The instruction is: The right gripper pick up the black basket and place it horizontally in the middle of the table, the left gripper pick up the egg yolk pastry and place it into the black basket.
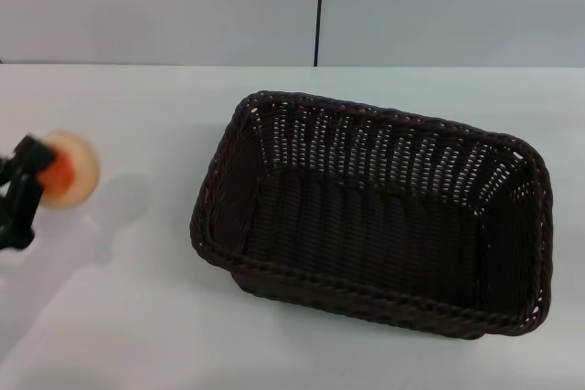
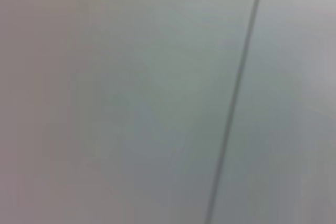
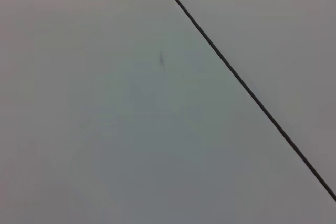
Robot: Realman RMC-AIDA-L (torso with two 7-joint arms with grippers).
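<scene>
Two steps, the second in hand: basket (image 1: 375, 216) lies lengthwise mid-table (image 1: 119, 317); left gripper (image 1: 44, 171), far left, clenches the pastry (image 1: 73, 168) aloft; next, carry it rightward over the rim; right gripper unseen.

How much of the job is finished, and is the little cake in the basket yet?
Not yet. The black basket already sits lengthwise near the middle of the table, and it is empty. Right now the left gripper holds the egg yolk pastry at the table's left edge, lifted, with its shadow beneath. What is left: carry it over and drop it in. The right gripper is out of view.
</scene>
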